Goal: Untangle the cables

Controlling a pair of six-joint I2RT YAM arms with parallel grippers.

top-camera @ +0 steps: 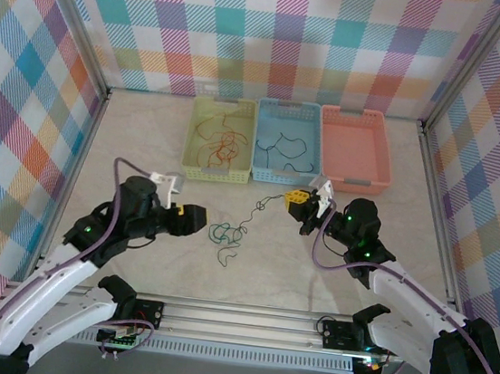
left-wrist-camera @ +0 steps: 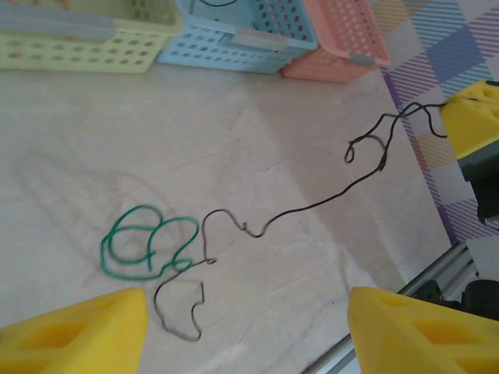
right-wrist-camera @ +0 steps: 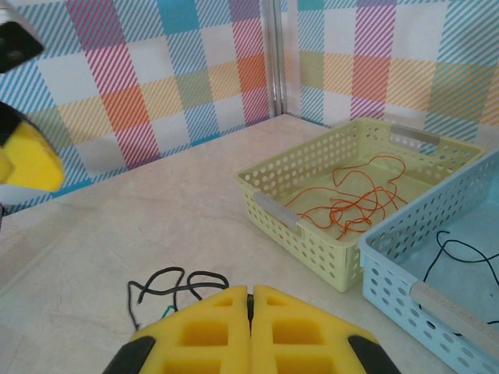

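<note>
Snag: black cable (left-wrist-camera: 312, 204) loops through green cable (left-wrist-camera: 144, 245) ahead of the open, empty left gripper (left-wrist-camera: 248, 305).
Should the right gripper (right-wrist-camera: 250, 293), clamped on the black end, pull, we drag both.

- No writing, label, brand, number or sign can be read on the left fingers (left-wrist-camera: 78, 331), the right fingers (right-wrist-camera: 210, 327), the baskets (top-camera: 218, 175) beyond them, or the table (top-camera: 145, 147).

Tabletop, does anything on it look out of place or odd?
Yes. A thin green wire and a thin black wire lie hooked together on the beige tabletop, the black one's end held up by the right gripper. The other wires are sorted: orange wires in the pale yellow basket, black wires in the light blue basket.
</note>
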